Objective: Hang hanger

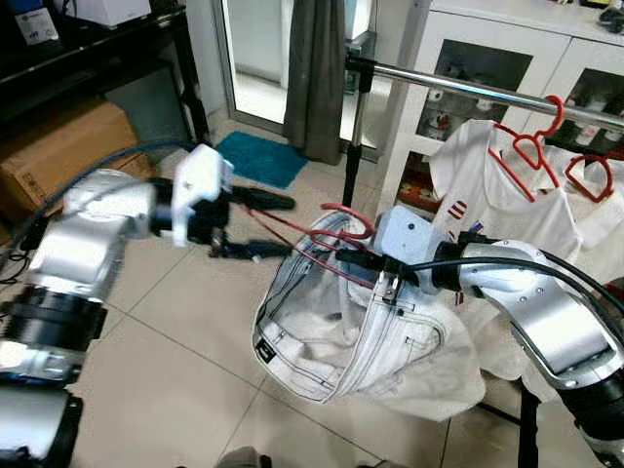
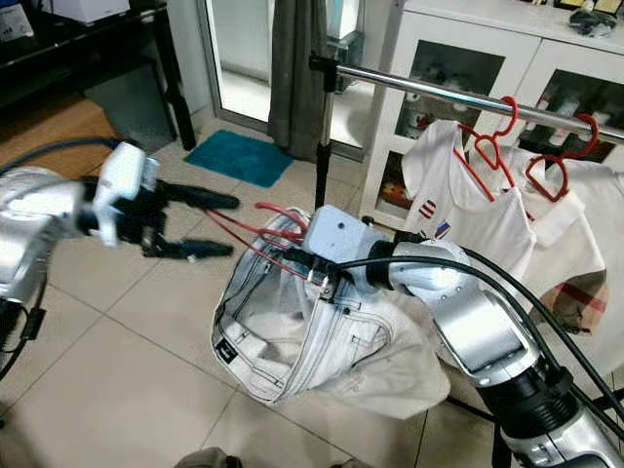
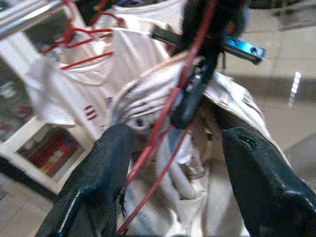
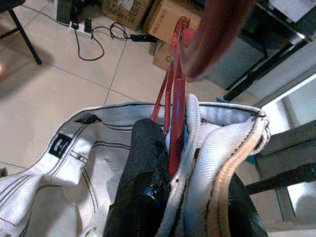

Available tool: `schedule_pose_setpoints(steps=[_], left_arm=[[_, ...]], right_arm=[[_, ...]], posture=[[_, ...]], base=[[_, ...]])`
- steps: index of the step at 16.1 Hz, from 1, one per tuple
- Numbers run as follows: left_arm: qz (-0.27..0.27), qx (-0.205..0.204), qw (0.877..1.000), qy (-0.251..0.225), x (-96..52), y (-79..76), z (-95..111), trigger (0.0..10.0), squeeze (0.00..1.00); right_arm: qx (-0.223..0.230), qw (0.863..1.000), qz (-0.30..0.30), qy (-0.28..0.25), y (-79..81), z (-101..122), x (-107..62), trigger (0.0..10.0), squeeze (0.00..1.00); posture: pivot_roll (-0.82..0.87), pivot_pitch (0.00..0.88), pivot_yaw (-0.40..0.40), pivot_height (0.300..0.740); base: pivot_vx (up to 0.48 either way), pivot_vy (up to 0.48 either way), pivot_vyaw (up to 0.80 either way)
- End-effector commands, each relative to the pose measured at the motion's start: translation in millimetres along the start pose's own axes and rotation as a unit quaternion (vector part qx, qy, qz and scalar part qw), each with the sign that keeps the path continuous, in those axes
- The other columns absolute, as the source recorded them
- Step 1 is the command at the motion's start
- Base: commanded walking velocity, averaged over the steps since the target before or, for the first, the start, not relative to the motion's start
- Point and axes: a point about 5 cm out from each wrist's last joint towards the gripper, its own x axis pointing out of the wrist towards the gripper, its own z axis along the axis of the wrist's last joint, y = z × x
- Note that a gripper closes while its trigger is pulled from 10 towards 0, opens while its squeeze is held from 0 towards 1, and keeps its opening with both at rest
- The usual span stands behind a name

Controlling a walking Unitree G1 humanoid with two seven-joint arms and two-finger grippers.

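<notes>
On the left, the left gripper (image 1: 255, 226) hovers over the tiled floor (image 1: 185, 361) with its two black fingers (image 3: 101, 182) spread apart, one end of the red hanger (image 1: 302, 237) passing between them. That hanger runs roughly level from left to right, its hook (image 1: 348, 219) curling up at the middle, and white jeans (image 1: 341, 336) hang from it. A small black waistband label (image 4: 61, 143) carries writing too small to read. Further right, the right gripper (image 1: 375, 265) is pinched on hanger and waistband together. Beyond, the metal rail (image 1: 487, 93) carries white shirts (image 1: 497, 185) on red hangers.
</notes>
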Motion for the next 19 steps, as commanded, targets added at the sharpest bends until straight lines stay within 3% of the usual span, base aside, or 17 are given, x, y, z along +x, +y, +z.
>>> schedule_pose_setpoints(steps=[1, 3, 7, 8, 9, 10, 11, 12, 13, 19], left_arm=[[-0.017, 0.016, 1.000, 0.019, 5.1, 0.3, -1.4, 10.0, 0.00], [-0.003, 0.040, 0.999, 0.034, 14.4, 6.9, -8.4, 10.0, 0.00], [0.012, 0.054, 0.998, 0.019, 20.6, 15.3, -9.4, 10.0, 0.00], [0.001, 0.052, 0.999, 0.015, 23.3, 14.0, -10.0, 8.2, 0.00], [-0.024, 0.045, 0.999, 0.012, 28.1, 9.7, -12.5, 4.4, 0.00], [-0.031, 0.045, 0.998, 0.013, 29.2, 8.4, -13.4, 4.4, 0.00], [-0.044, 0.049, 0.998, 0.018, 33.5, 7.9, -17.8, 2.1, 0.00], [-0.045, 0.050, 0.998, 0.019, 34.2, 8.1, -18.7, 1.6, 0.00], [-0.049, 0.054, 0.997, 0.027, 36.1, 8.9, -20.9, 0.2, 0.00], [-0.054, 0.065, 0.995, 0.047, 49.3, 12.6, -27.1, 0.0, 0.00]], right_arm=[[-0.036, 0.999, -0.001, -0.017, -4.6, 15.3, -3.0, 0.0, 0.00], [-0.045, 0.999, 0.008, -0.018, -2.5, 18.5, -3.2, 0.0, 0.00], [-0.060, 0.998, 0.025, -0.019, 2.5, 21.8, -4.4, 0.0, 0.00], [-0.062, 0.997, 0.030, -0.020, 4.2, 22.4, -4.6, 0.0, 0.00], [-0.064, 0.997, 0.035, -0.021, 6.0, 23.6, -4.4, 0.0, 0.00], [-0.064, 0.997, 0.036, -0.022, 6.3, 23.8, -4.3, 0.0, 0.00], [-0.067, 0.997, 0.040, -0.021, 7.3, 24.4, -4.0, 0.0, 0.00], [-0.068, 0.997, 0.041, -0.021, 7.5, 24.5, -3.9, 0.0, 0.00], [-0.069, 0.996, 0.042, -0.022, 7.9, 25.5, -3.6, 0.0, 0.00], [-0.071, 0.996, 0.045, -0.024, 8.7, 28.3, -2.5, 0.0, 0.00]], posture=[[-0.02, 0.000, 0.018, 0.740], [-0.03, 0.000, 0.021, 0.740], [-0.04, 0.000, 0.022, 0.740], [-0.04, 0.000, 0.022, 0.740], [-0.04, 0.000, 0.022, 0.740], [-0.04, 0.000, 0.022, 0.740], [-0.05, 0.000, 0.023, 0.740], [-0.05, 0.000, 0.023, 0.740], [-0.05, 0.000, 0.025, 0.740], [-0.06, 0.000, 0.027, 0.740]], base=[[0.000, 0.000, 0.00], [0.000, 0.000, 0.00], [0.000, 0.000, 0.00], [0.000, 0.000, 0.00], [0.000, 0.000, 0.00], [0.000, 0.000, 0.00], [0.000, 0.000, 0.00], [0.000, 0.000, 0.00], [0.000, 0.000, 0.00], [0.000, 0.000, 0.00]])
